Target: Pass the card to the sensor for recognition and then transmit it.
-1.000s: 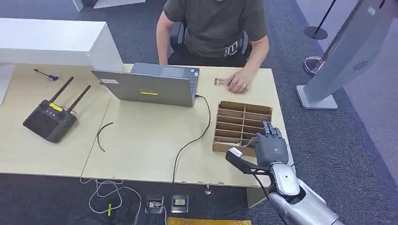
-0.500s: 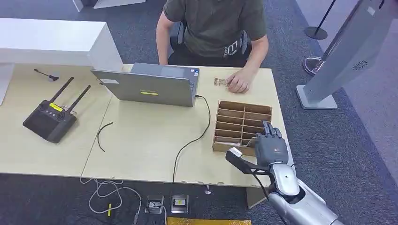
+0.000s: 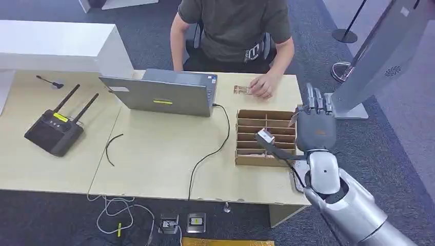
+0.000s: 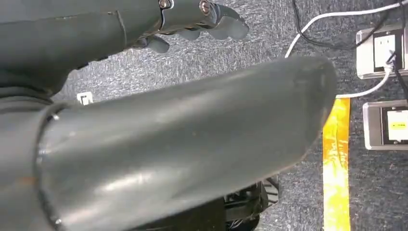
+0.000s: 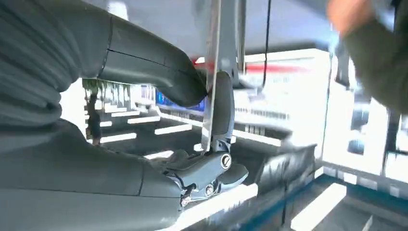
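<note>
Item: right robot hand (image 3: 316,130). Position: raised above the right end of the surface (image 3: 154,154), over the wooden divided tray (image 3: 266,137), fingers pointing up and away from the robot. State: pinching a thin card (image 5: 211,86) edge-on between the thick thumb and a darker finger, as the right wrist view shows; in the head view the card is hard to make out behind the robot hand.

Item: left robot hand (image 4: 192,19). Position: hanging low over grey carpet beside floor power boxes and a yellow strip. State: fingers curled in, nothing in them.

Item: sensor. Probably the small pale device (image 3: 241,89) at the near right edge of the surface, under the robot's right wrist; the view is too coarse to confirm.

Other items: open grey laptop (image 3: 161,95) with a black cable running to the near edge; black remote controller with two antennas (image 3: 55,130) on the left.

Progress, as judged: card picked up from the tray and lifted clear. Outstanding: carrying it to the sensor, holding it there for recognition, then handing it over, presumably to the person.
</note>
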{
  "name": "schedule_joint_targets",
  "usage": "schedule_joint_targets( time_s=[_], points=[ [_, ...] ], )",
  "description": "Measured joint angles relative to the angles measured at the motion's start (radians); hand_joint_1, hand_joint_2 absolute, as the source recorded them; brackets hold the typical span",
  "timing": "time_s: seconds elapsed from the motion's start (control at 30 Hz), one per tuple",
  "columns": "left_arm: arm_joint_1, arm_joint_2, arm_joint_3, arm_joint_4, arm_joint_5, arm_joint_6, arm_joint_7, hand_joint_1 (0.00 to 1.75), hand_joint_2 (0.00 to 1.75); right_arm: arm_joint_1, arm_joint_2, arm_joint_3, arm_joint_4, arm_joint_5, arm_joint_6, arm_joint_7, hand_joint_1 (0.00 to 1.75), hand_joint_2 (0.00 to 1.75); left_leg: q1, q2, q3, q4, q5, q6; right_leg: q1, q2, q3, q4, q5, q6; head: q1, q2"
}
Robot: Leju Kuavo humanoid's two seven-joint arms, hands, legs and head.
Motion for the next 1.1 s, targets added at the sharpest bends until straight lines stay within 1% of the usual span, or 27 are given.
schedule_joint_targets(
  time_s=[0.17,0.37,0.47,0.7,0.8,1.0,1.1],
  points=[
    [-0.001,-0.004,-0.007,0.000,-0.010,-0.007,0.011,0.00,0.00,-0.029,-0.008,-0.023,-0.064,0.023,0.012,-0.005,1.75,1.75,0.000,0.000,0.000,0.000,0.000,0.000,0.000,0.000,0.000,0.000,0.000,0.000,0.000,0.000],
    [-0.006,-0.007,-0.014,0.000,-0.016,-0.008,0.015,0.00,0.00,-0.035,-0.005,-0.032,-0.088,0.039,-0.010,-0.021,1.75,1.75,0.000,0.000,-0.001,0.000,0.000,0.000,0.000,0.000,0.000,0.000,0.000,0.000,0.000,0.000],
    [-0.008,-0.011,-0.014,0.000,-0.018,-0.008,0.015,0.00,0.00,-0.035,0.008,-0.032,-0.084,0.018,-0.017,-0.036,1.75,1.75,0.000,0.000,-0.001,0.000,0.000,0.000,0.000,0.000,0.000,0.000,0.000,0.000,0.000,0.000],
    [-0.016,-0.019,-0.014,0.000,-0.010,-0.008,0.014,0.00,0.00,-0.028,0.039,-0.032,-0.032,-0.055,-0.067,-0.060,1.75,1.75,0.000,0.000,-0.001,0.000,0.000,0.000,0.000,0.000,0.000,0.000,0.000,0.000,0.000,0.000],
    [-0.017,-0.019,-0.014,0.000,0.000,-0.007,0.011,0.00,0.00,-0.020,0.051,-0.033,-0.013,-0.075,-0.074,-0.068,1.75,1.75,0.000,0.000,-0.001,0.000,0.000,0.000,0.000,-0.001,0.000,0.000,0.000,0.000,0.000,0.000],
    [-0.016,-0.016,-0.014,0.001,-0.001,-0.010,0.011,0.00,0.00,0.000,0.053,-0.038,0.007,-0.073,-0.072,-0.064,1.75,1.75,0.000,0.000,-0.001,0.000,0.000,0.000,0.000,-0.001,0.000,0.000,0.000,0.000,0.000,0.000],
    [-0.016,-0.015,-0.014,0.001,-0.008,-0.013,0.011,0.00,0.00,0.010,0.053,-0.043,0.010,-0.058,-0.065,-0.045,1.75,1.75,0.000,0.000,-0.001,0.000,0.000,0.000,0.000,-0.001,0.000,0.000,0.000,0.000,0.000,0.000]
  ],
)
